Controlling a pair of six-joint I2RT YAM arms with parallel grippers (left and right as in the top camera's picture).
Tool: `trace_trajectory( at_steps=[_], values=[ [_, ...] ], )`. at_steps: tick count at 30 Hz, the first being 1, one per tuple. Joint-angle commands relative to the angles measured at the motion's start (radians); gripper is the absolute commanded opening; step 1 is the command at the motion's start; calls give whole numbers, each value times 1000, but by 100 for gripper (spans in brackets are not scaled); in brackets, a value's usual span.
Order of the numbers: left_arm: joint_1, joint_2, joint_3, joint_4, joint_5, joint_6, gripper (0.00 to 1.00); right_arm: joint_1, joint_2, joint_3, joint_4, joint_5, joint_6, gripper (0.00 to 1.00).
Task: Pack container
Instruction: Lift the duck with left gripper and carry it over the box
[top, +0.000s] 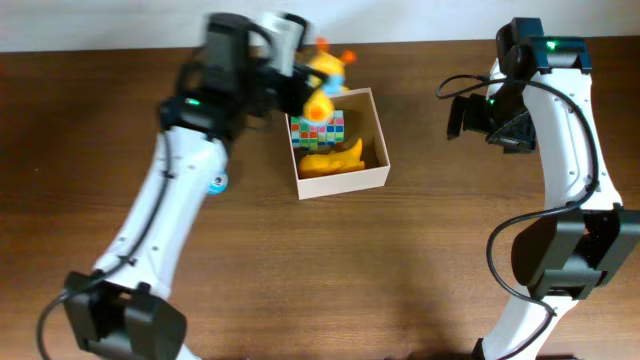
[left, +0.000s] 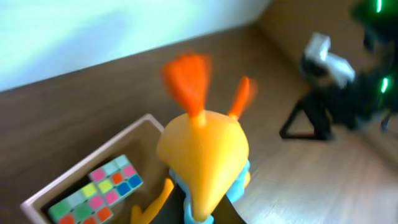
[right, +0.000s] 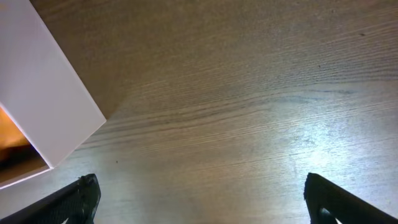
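The container (top: 377, 138) is a small white-walled box at the table's far middle. Inside lie a multicoloured cube (top: 318, 129) and a yellow toy (top: 336, 157). My left gripper (top: 312, 92) is shut on a yellow toy with orange tufts and a light-blue part (top: 326, 70), holding it above the box's far left corner. In the left wrist view the held toy (left: 202, 152) fills the centre, with the cube (left: 96, 190) and box wall (left: 81, 169) below. My right gripper (right: 202, 199) is open and empty over bare table, right of the box wall (right: 46, 87).
The wooden table's far edge meets a white wall just behind the box. The right arm (top: 560, 130) stands at the right side; it also shows in the left wrist view (left: 342, 93).
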Motion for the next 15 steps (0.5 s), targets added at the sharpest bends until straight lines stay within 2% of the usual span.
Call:
trace_trajectory(
  at_steps=[1,3,6,15],
  values=[
    [-122,-16,14,-34,-267,214,9,-1,-1,3,0,-9,-10,99],
    [-169,9,14,-50,-356,243,9,-1,-1,3,0,-9,-10,99],
    [-200,55,14,-55,-408,248,9,-1,-1,3,0,-9,-10,99],
    [-205,214,14,-55,-407,248,9,-1,-1,3,0,-9,-10,99]
  ],
)
